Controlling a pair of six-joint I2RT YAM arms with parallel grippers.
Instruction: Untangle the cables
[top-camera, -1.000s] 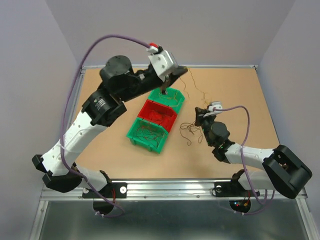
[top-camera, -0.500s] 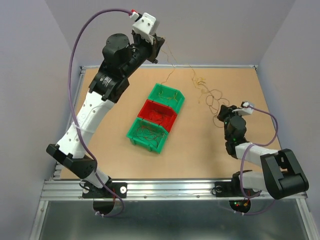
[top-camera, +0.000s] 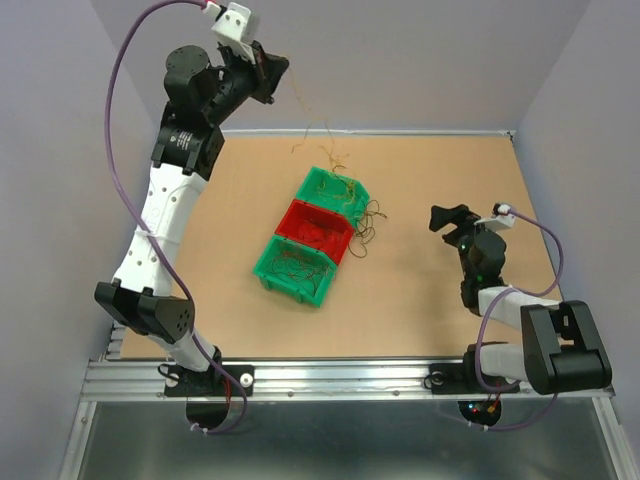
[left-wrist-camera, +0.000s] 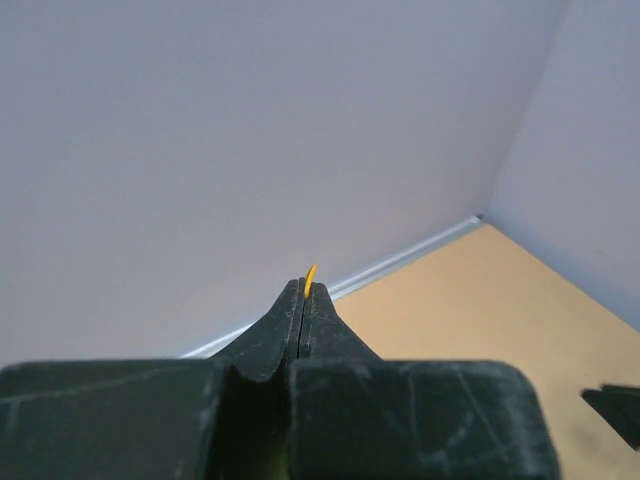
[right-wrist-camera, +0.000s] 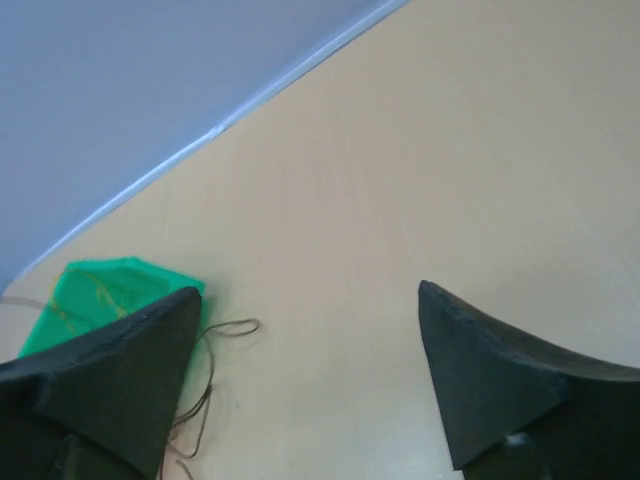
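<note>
My left gripper (top-camera: 278, 70) is raised high at the back left, shut on a thin yellowish cable (top-camera: 312, 125) that hangs down toward the bins. In the left wrist view a yellow tip (left-wrist-camera: 309, 272) pokes out between the closed fingers of the left gripper (left-wrist-camera: 305, 290). The other cables (top-camera: 352, 195) are thin brown and yellowish strands draped over the far green bin (top-camera: 318, 183) and spilling onto the table at its right. My right gripper (top-camera: 443, 216) stands open and empty, low over the table right of them. In the right wrist view a brown loop (right-wrist-camera: 225, 328) lies left of the right gripper (right-wrist-camera: 308, 300).
Three bins stand in a diagonal row: the far green bin, a red bin (top-camera: 300, 212) and a near green bin (top-camera: 275, 272), each with wire strands inside. Grey walls close the back and sides. The far green bin's corner (right-wrist-camera: 100, 285) shows in the right wrist view.
The right gripper opened and let go of the cables. The left arm moved back to the left with its cable, and the strands swung left onto the far green bin.
</note>
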